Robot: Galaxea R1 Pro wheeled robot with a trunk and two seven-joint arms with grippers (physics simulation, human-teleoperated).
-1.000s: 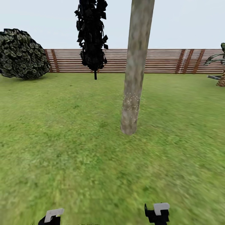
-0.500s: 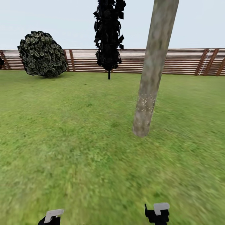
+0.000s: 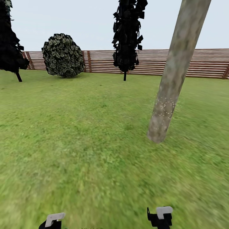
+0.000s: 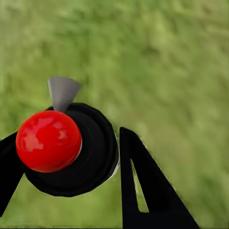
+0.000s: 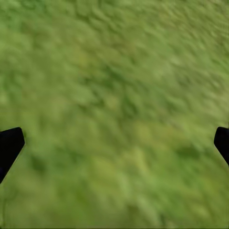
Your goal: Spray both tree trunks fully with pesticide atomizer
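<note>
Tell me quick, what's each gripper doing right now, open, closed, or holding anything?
Left gripper: shut on the sprayer, a black bottle with a red top.
Right gripper: open, nothing between its fingers, just grass below.

The lawn (image 3: 79, 133) spread wide and green to the far fence. A thick pale tree trunk (image 3: 173, 86) rose from it at near right; a round bush (image 3: 62, 55) and black-foliaged trees (image 3: 127, 35) stood far back.
</note>
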